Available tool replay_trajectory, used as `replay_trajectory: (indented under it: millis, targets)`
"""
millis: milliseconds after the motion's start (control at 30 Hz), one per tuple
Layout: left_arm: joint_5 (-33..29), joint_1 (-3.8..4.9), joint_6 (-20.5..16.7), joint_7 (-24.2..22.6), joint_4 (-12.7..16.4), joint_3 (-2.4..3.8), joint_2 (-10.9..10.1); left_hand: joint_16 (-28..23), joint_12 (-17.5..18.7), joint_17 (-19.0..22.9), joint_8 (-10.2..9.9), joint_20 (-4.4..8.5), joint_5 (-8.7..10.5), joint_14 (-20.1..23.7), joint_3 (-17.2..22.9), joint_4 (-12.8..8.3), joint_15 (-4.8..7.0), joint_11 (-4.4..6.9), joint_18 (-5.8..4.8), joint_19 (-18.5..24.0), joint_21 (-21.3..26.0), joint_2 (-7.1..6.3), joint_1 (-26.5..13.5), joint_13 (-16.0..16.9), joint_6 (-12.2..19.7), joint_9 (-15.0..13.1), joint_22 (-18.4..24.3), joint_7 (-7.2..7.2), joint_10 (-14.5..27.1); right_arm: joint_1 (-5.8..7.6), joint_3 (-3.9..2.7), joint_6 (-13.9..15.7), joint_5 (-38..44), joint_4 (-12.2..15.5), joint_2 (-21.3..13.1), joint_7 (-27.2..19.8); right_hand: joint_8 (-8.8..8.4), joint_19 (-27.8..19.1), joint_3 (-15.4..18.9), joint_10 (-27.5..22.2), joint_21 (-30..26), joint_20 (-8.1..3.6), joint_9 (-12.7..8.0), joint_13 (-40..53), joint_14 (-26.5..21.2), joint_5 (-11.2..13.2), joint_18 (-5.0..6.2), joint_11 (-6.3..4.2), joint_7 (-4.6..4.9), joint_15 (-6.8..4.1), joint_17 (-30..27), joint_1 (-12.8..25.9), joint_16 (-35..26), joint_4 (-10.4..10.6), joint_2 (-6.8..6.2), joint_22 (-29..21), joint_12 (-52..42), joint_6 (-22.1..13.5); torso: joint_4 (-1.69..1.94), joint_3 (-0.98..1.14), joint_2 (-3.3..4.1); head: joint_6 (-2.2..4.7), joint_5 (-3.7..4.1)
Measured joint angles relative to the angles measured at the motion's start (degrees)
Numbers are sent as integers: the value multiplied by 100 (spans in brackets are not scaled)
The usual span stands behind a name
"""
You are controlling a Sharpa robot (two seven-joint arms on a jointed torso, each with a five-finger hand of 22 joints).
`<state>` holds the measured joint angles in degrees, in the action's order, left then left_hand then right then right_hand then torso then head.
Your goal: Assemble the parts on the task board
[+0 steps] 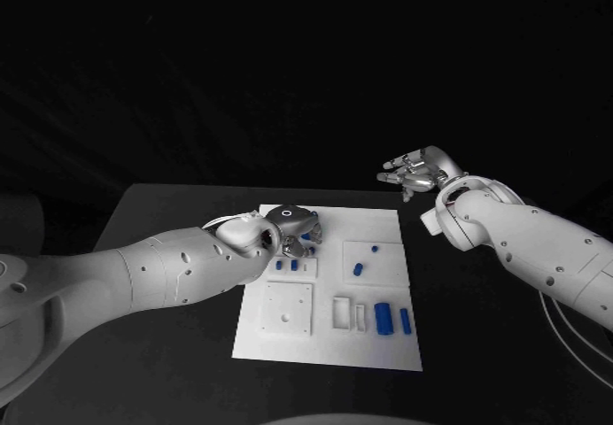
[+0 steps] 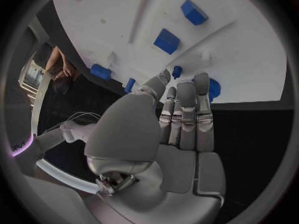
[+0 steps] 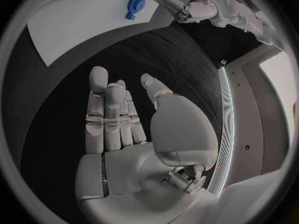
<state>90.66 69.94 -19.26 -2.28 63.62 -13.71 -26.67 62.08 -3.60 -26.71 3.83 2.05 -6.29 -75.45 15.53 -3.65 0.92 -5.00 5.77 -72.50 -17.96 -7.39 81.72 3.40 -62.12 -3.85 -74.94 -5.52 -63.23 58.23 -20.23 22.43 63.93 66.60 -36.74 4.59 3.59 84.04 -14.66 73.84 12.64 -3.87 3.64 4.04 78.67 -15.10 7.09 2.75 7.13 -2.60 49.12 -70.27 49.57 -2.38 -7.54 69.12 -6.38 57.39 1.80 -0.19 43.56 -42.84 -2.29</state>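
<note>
Task board (image 1: 384,350) white on the black surface (image 1: 166,221), left hand (image 1: 291,232) low over its far left corner, fingers extended and grasping nothing, two small blue parts (image 1: 288,265) just beside it, four more blue parts (image 1: 384,317) further along the board, right hand (image 1: 415,170) released, fingers straight, raised beyond the board's far right corner.

small blue parts (image 1: 384,316) on white task board (image 1: 384,354)

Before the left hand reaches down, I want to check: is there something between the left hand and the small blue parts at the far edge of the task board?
Nothing visible blocks it. The left hand is open above the task board, its fingertips near a round blue part and a small blue peg, with only bare board between.
</note>
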Motion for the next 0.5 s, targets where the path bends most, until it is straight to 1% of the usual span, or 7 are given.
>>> replay_trajectory:
  millis: [100, 167, 267, 300, 400, 500]
  targets:
    - [31, -3, 13, 3, -28, 0, 7, 67, 0, 7, 0, 0, -55, 0, 123, -1, 0, 19, 9, 0, -57, 0, 0, 0, -16, 0, 0, -16, -67, 0, 0, 1, 1, 8, -3, -1, 0, 0, 0, 0, 0, 0, 0, 0, 0, 0, 1, 0, -7, 0, 0, 0, 0, 0, 0, 0, 0, 7, 0, 0, 0, -3, 9]
    - [48, -4, 17, 3, -46, 1, 15, 67, 0, 16, 0, 0, -65, 0, 211, -17, 0, 37, 88, 0, -113, 0, 0, 0, -33, 2, 1, -28, -102, 0, 0, 1, 2, 16, -5, -1, 0, 0, 0, 0, 0, 0, 0, 0, 0, 0, 0, 0, -7, 0, 0, 0, 0, 0, 0, 0, 0, 7, 1, 0, 0, -7, 12]
    - [68, -10, 25, 3, -82, 1, 35, 111, 0, 34, 0, -22, -142, 0, 367, -46, 0, 63, 94, 22, -222, 0, 0, 1, -105, 4, 1, -18, -189, 0, 0, 1, 4, 28, -5, -2, 0, 0, 0, 0, 0, 0, 0, 0, 0, 0, 1, 0, -7, 0, 0, 0, 0, 0, 0, 0, 0, 7, 1, -1, 0, -15, 13]
    - [72, -14, 27, 3, -93, 2, 41, 115, 0, 40, 0, -24, -142, -20, 414, -56, 20, 67, 95, 24, -267, 0, 0, 0, -124, 4, 1, 0, -233, 0, 0, 2, 4, 31, -5, -3, 0, 0, 0, 0, 0, 0, 0, 0, 0, 0, 1, 0, -7, 0, 0, 0, 0, 0, 0, 0, 0, 7, 0, -2, 0, -16, 15]
    - [87, -25, 38, 1, -131, 2, 59, 137, 0, 47, 0, -23, -169, -20, 480, -76, 20, 88, 94, 23, -340, 33, -33, 1, -175, 4, 1, -10, -317, 0, 0, 2, 6, 38, -5, -3, 0, 0, 0, 0, 0, 0, 0, 0, 0, 0, 1, 0, -8, 0, -5, 0, 0, 0, 0, -11, 0, 7, 0, -3, 0, -23, 16]
    - [97, -34, 46, 0, -166, 2, 70, 160, 0, 55, 0, -23, -169, -64, 516, -84, 21, 103, 94, 23, -414, 31, -31, 1, -175, 4, 1, -10, -396, 0, -1, 2, 8, 43, -5, -4, 0, 0, 0, -1, 0, 0, 0, 0, 0, 0, 1, 0, -8, 0, -5, 0, 0, 0, 0, -11, 0, 7, 1, -3, 0, -27, 17]
